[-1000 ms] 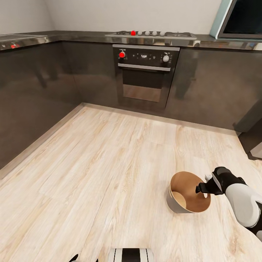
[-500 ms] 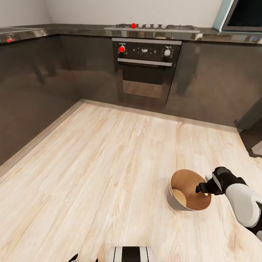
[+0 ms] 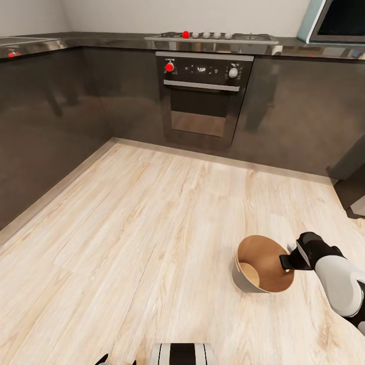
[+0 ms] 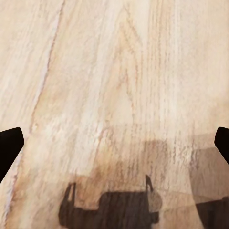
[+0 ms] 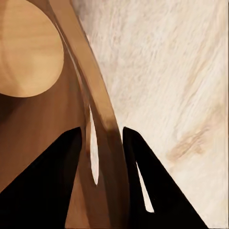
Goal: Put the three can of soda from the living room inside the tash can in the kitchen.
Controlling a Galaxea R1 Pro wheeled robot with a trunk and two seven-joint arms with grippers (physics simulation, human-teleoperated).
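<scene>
Clamped on the near-right rim of the tash can (image 3: 252, 282), the right gripper (image 3: 288, 261) has its two dark fingers (image 5: 45, 191) astride the thin wall, one inside against the brown lining and one outside over the floor, so it is closed on the rim. That bin stands on the pale wood floor (image 3: 152, 228) of the kitchen, its round base visible inside, with no can seen in it. Off to the other side, the left gripper (image 4: 114, 148) hangs above bare planks, its fingertips spread wide apart and holding nothing. Beyond stand dark grey cabinets (image 3: 299, 111), a built-in oven (image 3: 202, 101) with a red knob, and a light-blue microwave (image 3: 337, 23).
</scene>
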